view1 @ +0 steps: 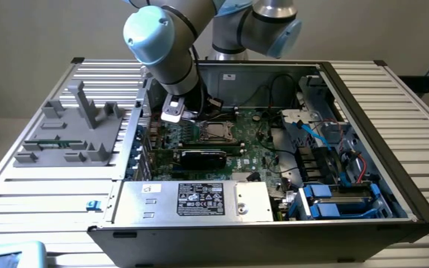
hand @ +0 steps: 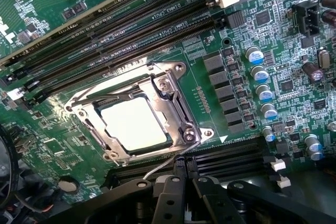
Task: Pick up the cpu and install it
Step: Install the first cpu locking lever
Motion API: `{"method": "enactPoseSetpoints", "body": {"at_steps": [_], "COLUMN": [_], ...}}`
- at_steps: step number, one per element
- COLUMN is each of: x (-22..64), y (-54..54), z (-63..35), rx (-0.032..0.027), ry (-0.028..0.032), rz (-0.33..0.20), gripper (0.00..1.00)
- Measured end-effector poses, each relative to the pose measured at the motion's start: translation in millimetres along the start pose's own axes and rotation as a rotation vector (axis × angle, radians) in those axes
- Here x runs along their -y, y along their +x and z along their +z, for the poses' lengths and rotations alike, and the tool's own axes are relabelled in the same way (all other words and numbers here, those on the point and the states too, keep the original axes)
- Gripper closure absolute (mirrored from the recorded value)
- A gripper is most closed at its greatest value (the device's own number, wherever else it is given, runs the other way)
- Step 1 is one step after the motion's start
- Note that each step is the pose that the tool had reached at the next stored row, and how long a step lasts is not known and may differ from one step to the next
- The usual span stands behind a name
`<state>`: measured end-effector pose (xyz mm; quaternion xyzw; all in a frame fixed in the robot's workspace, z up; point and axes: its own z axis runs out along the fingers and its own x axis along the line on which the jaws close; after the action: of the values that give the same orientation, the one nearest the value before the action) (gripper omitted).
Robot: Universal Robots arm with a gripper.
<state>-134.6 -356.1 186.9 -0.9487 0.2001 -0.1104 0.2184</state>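
The shiny silver-grey square cpu point(hand: 134, 129) already sits in its metal-framed socket point(hand: 181, 109); my clenched, empty fingers point(hand: 178, 198) hover beside it.

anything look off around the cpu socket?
The cpu sits square under the socket's metal frame. One oddity: a thin silver lever juts out from the frame toward the shut gripper, seemingly unlatched.

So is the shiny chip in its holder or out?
In. The cpu lies flat inside its metal frame, which is folded down over its edges.
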Motion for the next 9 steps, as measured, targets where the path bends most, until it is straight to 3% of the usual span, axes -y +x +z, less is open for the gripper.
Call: {"method": "enactPoseSetpoints", "body": {"at_steps": [9], "x": [0.9], "y": [-0.4], "z": [0.4], "rx": [-0.0075], "ry": [0.0016], "rz": [0.018], "gripper": [0.88]}}
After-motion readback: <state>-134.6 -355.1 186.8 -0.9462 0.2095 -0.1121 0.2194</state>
